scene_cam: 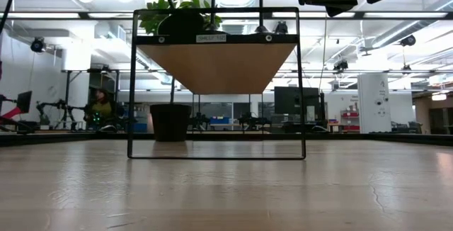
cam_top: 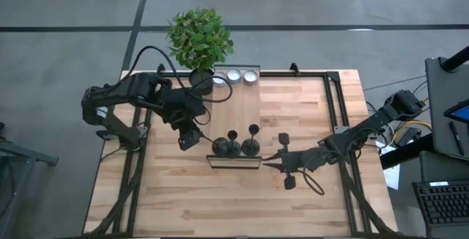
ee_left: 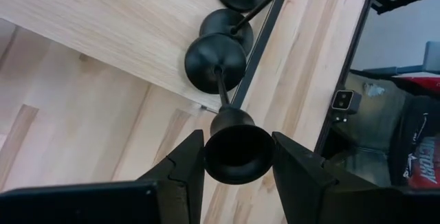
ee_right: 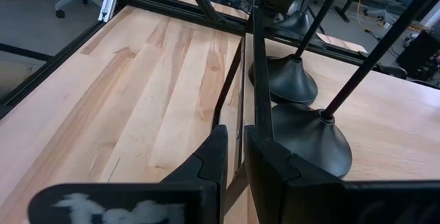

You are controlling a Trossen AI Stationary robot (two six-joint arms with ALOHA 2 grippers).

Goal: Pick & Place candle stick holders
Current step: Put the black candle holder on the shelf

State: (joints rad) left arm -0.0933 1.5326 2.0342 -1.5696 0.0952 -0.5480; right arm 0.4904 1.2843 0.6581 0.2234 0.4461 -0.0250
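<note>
- Candle stick holders [cam_top: 233, 145]: three black ones, two upright on raised wooden shelf [cam_top: 242, 107], near its 6 o'clock edge, leftmost tilted in left gripper.
- Left gripper [ee_left: 237, 157]: at 9 o'clock of holders, fingers closed on nearest holder's cup [ee_left: 237, 148].
- Right gripper [ee_right: 235, 157]: at 3 o'clock, fingers nearly closed, empty, beside the shelf's black frame [ee_right: 258, 80].
</note>
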